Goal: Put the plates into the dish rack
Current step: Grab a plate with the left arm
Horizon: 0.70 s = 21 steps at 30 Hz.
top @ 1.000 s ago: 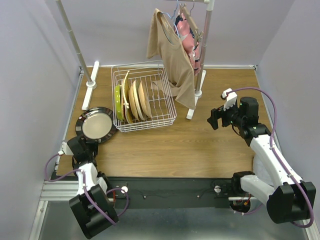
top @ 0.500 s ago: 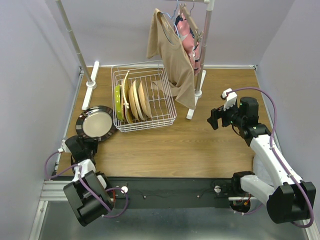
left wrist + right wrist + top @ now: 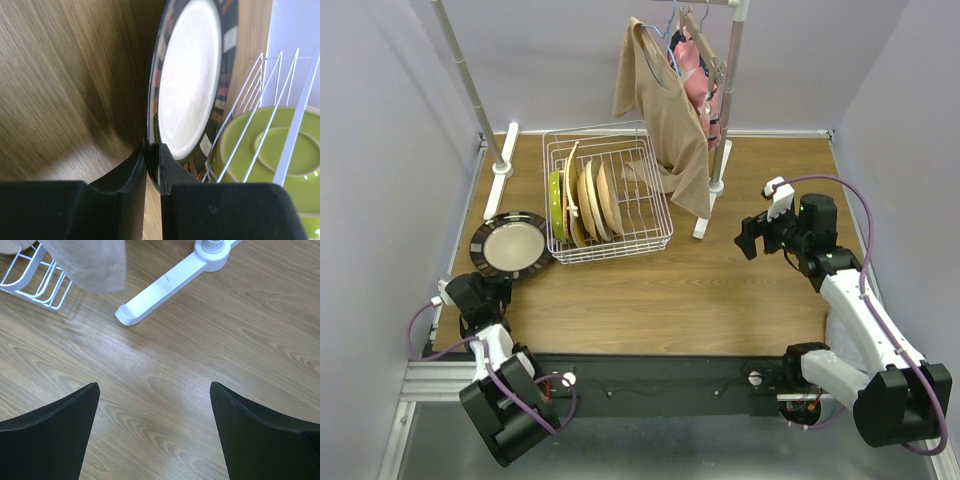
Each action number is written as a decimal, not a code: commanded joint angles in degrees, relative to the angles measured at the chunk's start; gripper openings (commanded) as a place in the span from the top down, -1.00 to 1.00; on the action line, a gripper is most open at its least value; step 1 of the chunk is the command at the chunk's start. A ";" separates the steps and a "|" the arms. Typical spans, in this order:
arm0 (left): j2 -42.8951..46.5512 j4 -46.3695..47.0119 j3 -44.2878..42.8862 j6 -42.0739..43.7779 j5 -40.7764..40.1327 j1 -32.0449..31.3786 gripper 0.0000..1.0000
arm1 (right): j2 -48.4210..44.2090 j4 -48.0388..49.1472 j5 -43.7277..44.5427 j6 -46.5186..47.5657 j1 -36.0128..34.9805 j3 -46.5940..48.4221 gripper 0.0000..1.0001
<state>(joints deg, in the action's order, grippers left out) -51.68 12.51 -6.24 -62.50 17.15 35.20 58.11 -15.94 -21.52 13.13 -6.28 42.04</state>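
Several plates [image 3: 582, 200] stand on edge in the left half of the dish rack [image 3: 658, 232]. One dark-rimmed beige plate [image 3: 510, 246] sits at the rack's eight o'clock, against its corner. The left gripper [image 3: 152, 146] pinches this plate's near rim. The right gripper [image 3: 155, 390], jaws spread wide and holding nothing, hangs over the table [image 3: 720, 290] at the rack's three o'clock, well apart.
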 commanded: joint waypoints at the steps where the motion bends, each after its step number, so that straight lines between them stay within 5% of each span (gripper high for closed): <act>1: 5.00 -6.09 -0.88 2.21 0.35 0.66 1.00 | -0.19 0.48 -0.37 0.50 0.13 -0.64 -1.00; 21: 6.77 -3.20 -8.17 7.92 5.26 2.77 1.00 | -0.45 0.39 -1.07 0.41 0.22 -0.73 -1.00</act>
<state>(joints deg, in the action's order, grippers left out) -45.19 6.57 -10.68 -57.21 19.59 36.80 58.11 -15.94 -21.54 13.13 -6.28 42.04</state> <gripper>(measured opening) 0.166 0.996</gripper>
